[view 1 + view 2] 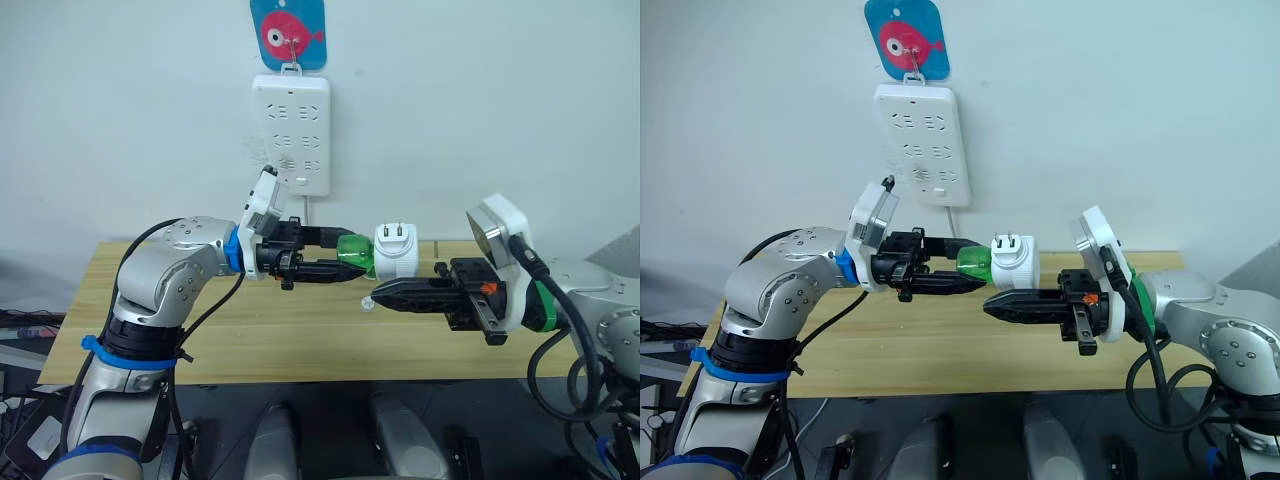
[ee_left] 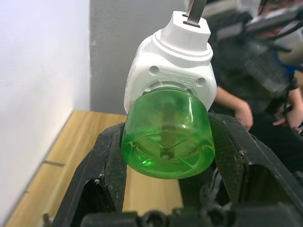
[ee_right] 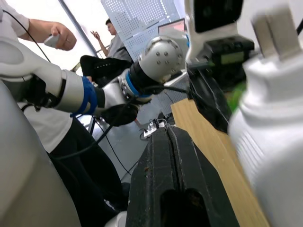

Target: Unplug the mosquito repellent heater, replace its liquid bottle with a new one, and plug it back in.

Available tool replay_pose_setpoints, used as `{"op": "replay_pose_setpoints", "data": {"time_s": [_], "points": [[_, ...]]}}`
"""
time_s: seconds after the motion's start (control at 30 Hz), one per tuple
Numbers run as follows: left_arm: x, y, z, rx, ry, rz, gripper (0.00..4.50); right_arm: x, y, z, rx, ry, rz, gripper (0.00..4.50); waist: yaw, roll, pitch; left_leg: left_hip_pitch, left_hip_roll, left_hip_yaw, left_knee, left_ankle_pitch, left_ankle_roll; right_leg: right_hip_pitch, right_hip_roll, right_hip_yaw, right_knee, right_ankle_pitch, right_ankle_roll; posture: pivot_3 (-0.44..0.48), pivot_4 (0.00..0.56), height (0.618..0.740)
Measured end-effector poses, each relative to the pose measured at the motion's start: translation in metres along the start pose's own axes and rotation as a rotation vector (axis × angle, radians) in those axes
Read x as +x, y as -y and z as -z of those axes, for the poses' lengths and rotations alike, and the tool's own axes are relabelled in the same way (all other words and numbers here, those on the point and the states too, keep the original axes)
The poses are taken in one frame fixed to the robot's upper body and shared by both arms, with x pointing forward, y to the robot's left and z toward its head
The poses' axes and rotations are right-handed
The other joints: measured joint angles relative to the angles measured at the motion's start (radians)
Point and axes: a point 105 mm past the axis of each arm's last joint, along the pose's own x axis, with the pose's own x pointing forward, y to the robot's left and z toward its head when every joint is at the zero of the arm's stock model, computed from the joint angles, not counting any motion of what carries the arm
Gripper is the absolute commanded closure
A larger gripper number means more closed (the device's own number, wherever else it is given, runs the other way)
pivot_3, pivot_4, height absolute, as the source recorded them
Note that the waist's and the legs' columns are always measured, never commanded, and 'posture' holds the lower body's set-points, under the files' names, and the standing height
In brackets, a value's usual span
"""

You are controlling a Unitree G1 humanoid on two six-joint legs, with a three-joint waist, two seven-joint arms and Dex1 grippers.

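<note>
The white mosquito repellent heater (image 1: 396, 252) hangs in the air above the wooden table (image 1: 300, 345), its two metal prongs pointing up. A translucent green liquid bottle (image 1: 353, 255) sticks out of its left side, neck hidden inside the unit, so I cannot tell if it is the old one or the new one. My left gripper (image 1: 350, 256) is shut on this bottle; the left wrist view shows the bottle's base (image 2: 165, 137) between the black fingers (image 2: 110, 163). My right gripper (image 1: 378, 295) lies just below the heater, shut on nothing, and the heater (image 3: 274, 132) is beside it.
A white multi-socket power strip (image 1: 291, 135) hangs on the wall under a blue fish hook (image 1: 288, 32), its sockets bare. A tiny pale object (image 1: 367, 305) lies on the table under the grippers. People (image 3: 106, 56) are beyond the table's left end.
</note>
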Motion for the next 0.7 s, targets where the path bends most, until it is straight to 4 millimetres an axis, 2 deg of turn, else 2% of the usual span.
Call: {"op": "replay_pose_setpoints", "data": {"time_s": [0.1,0.2,0.37,0.5,0.7], "points": [[0.002,0.001,0.005,0.022,-0.028,0.017,2.12,0.001,0.002,-0.015,-0.03,0.032,0.019,4.5,-0.001,0.0,0.0,0.0,0.0,0.0,0.0,0.0,0.0,0.0,0.0,0.0,0.0,0.0,0.0,-0.216,0.225,0.723],[0.003,0.005,0.008,0.021,-0.044,0.047,2.12,0.0,0.01,-0.022,-0.03,0.055,0.059,4.5,-0.001,0.0,0.0,0.0,0.0,0.0,-0.001,0.0,0.0,0.0,0.0,0.0,0.0,0.001,-0.001,-0.213,0.223,0.723],[0.001,0.01,0.008,0.02,-0.061,0.078,2.12,-0.003,0.026,-0.025,-0.03,0.071,0.125,4.5,-0.001,0.0,0.0,0.0,0.0,0.0,-0.001,0.0,0.0,-0.001,0.0,0.0,0.0,0.002,-0.004,-0.205,0.223,0.723],[0.001,0.017,0.006,0.031,-0.077,0.11,2.12,-0.005,0.043,-0.019,-0.011,0.05,0.196,4.5,-0.001,0.0,0.0,0.0,0.0,0.0,-0.001,0.0,0.0,-0.001,0.0,0.0,0.0,0.002,-0.004,-0.199,0.222,0.723],[0.0,0.019,0.008,0.021,-0.077,0.123,2.12,-0.007,0.054,-0.017,-0.001,0.047,0.223,4.5,-0.001,0.0,0.0,0.0,0.0,0.0,-0.001,0.0,0.0,-0.001,0.0,0.0,0.0,0.002,-0.004,-0.194,0.222,0.723]]}}
